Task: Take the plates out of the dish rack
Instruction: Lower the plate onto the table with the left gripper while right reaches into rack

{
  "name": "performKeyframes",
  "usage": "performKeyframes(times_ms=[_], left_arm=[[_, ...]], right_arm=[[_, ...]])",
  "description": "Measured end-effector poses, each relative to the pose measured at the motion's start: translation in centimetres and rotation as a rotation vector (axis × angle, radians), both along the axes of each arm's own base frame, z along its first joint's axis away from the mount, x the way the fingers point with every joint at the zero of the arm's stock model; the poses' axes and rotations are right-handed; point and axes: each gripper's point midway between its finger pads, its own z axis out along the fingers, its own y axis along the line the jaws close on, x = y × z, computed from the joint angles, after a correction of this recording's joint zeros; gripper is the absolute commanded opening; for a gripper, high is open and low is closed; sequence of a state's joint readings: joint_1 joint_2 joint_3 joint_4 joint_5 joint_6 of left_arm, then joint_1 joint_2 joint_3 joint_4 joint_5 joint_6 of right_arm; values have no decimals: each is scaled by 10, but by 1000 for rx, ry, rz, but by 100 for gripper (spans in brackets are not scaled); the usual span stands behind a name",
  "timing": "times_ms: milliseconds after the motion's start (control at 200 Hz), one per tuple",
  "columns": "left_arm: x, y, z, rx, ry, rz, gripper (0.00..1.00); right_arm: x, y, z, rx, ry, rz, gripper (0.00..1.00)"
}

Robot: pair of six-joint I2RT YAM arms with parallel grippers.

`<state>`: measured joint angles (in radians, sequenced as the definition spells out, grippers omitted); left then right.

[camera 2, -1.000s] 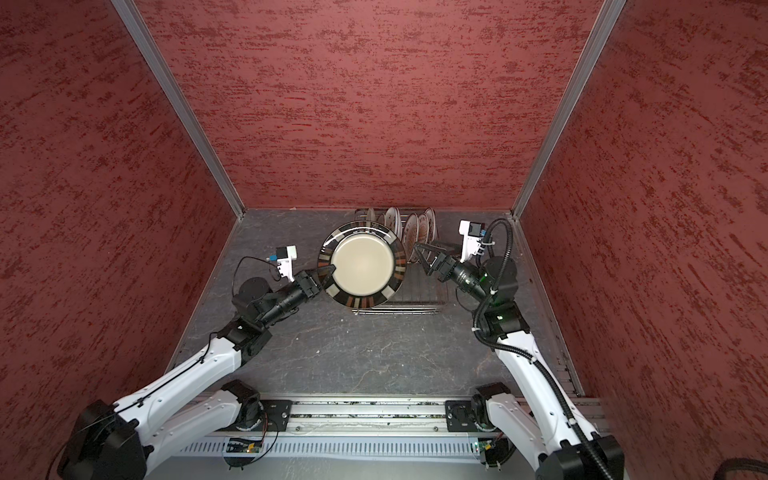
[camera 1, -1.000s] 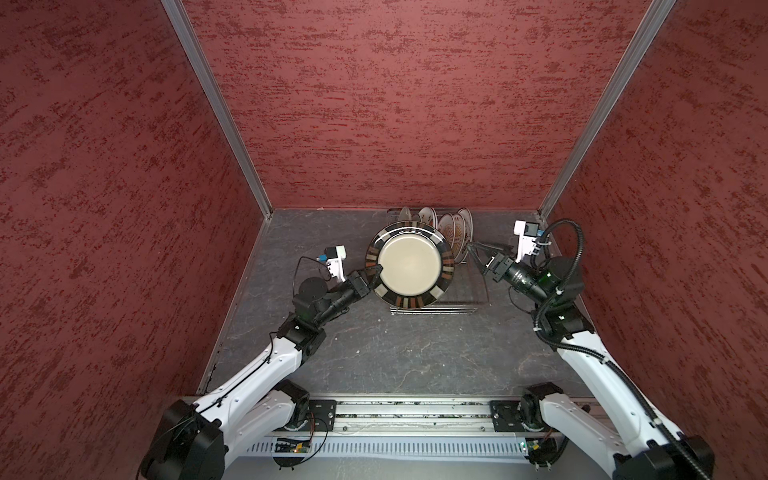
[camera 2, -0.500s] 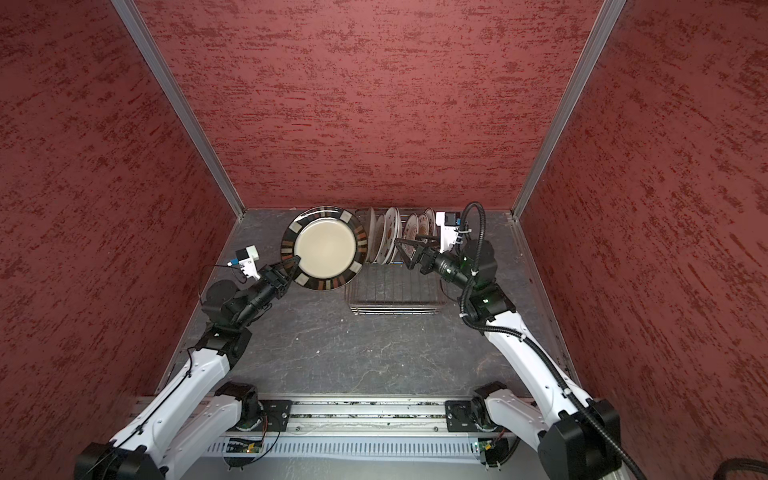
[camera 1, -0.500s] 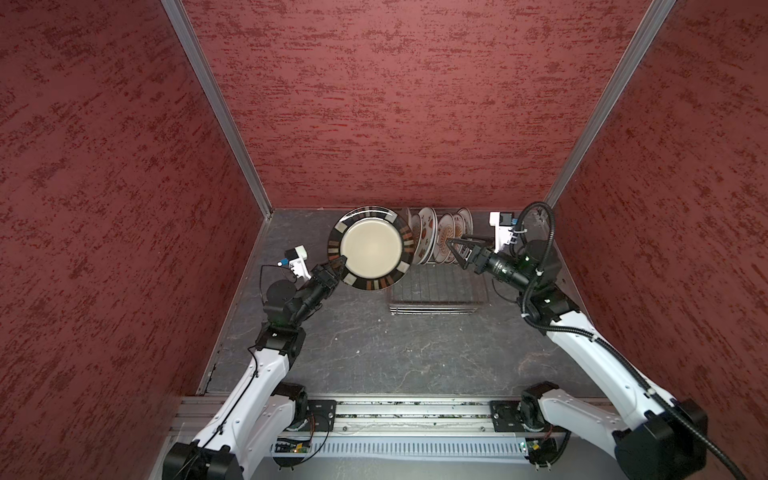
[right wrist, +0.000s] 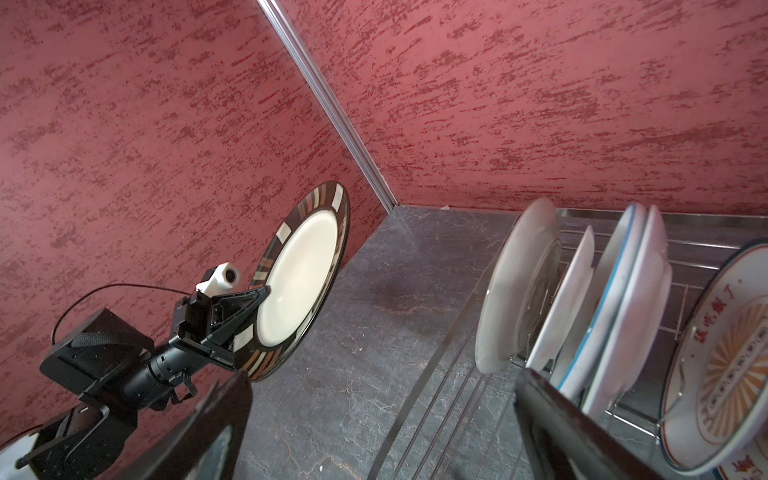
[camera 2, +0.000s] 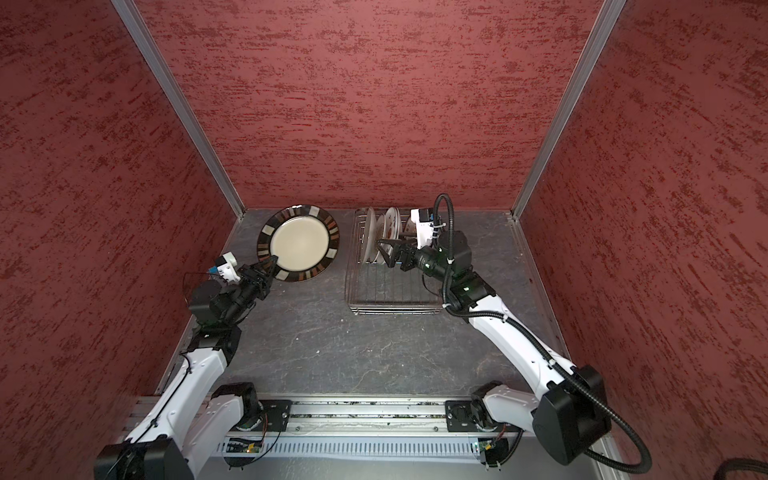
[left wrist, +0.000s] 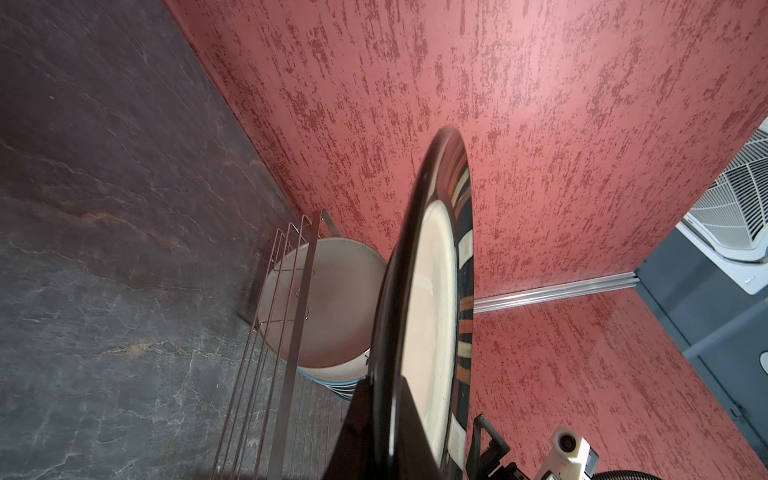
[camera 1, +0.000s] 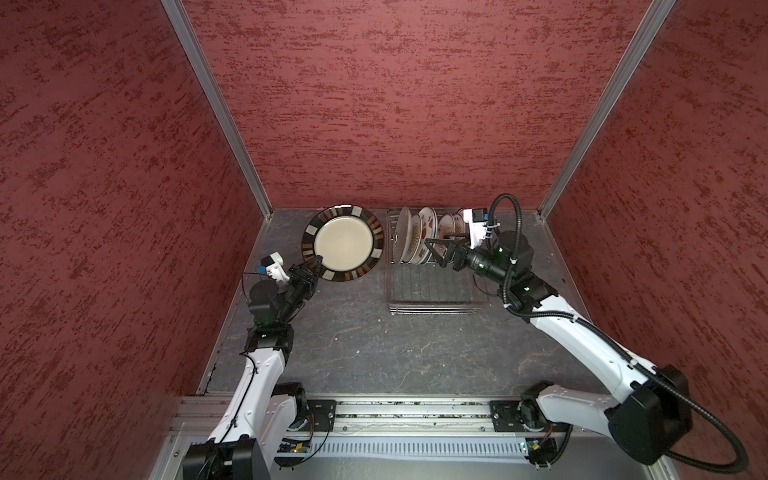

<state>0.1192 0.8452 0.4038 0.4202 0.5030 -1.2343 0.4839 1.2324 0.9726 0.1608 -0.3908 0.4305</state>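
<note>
My left gripper (camera 1: 316, 262) (camera 2: 271, 262) (left wrist: 384, 401) is shut on the lower rim of a dark-rimmed cream plate (camera 1: 344, 243) (camera 2: 298, 243) (left wrist: 432, 316) (right wrist: 299, 274). It holds the plate tilted in the air, left of the dish rack (camera 1: 432, 293) (camera 2: 390, 295) (right wrist: 440, 399). Several plates (camera 1: 419, 239) (camera 2: 380, 237) (right wrist: 623, 299) stand on edge along the rack's far end. One bears an orange sunburst print (right wrist: 723, 390). My right gripper (camera 1: 434, 253) (camera 2: 385, 254) (right wrist: 382, 419) is open just above the rack, level with the near edges of the standing plates, holding nothing.
Red textured walls close in the back and both sides, with aluminium posts (camera 1: 216, 108) (camera 1: 598, 108) at the corners. The dark stone table (camera 1: 395, 349) stretches forward to the arms' rail (camera 1: 399, 409). The rack's near half holds no plates.
My left arm has carried the dark-rimmed plate from above the rack to the left and further back. My right gripper has moved left, up to the standing plates.
</note>
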Motion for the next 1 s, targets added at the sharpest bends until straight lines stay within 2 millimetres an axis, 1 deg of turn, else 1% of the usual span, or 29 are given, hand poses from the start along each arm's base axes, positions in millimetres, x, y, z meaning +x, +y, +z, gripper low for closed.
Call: performKeyframes(times_ms=[90,195,411,481,551,591,651,867,1002], left_arm=[[1,9,-5,-10,11,28,0],[2,18,-17,-11,44,70,0],[7,31,-37,7,112,128,0],[13,37,-50,-3,148,138,0],[19,44,-67,-13,203,160,0],[20,48,-76,-12,235,178,0],[18,54,-85,-2,267,206,0],[16,66,-92,12,295,253,0],[20,74,-108,7,340,275,0]], right_arm=[[5,12,-1,-16,-8,11,99],[11,29,-4,-35,-9,27,99],[17,65,-20,-90,-13,58,99],[20,75,-23,-105,-16,64,99],[23,86,-28,-121,-17,71,99],[25,91,-30,-131,-17,71,99],[28,96,-33,-143,-17,69,99],[38,114,-42,-167,-9,72,99],[47,128,-50,-187,2,70,99]])
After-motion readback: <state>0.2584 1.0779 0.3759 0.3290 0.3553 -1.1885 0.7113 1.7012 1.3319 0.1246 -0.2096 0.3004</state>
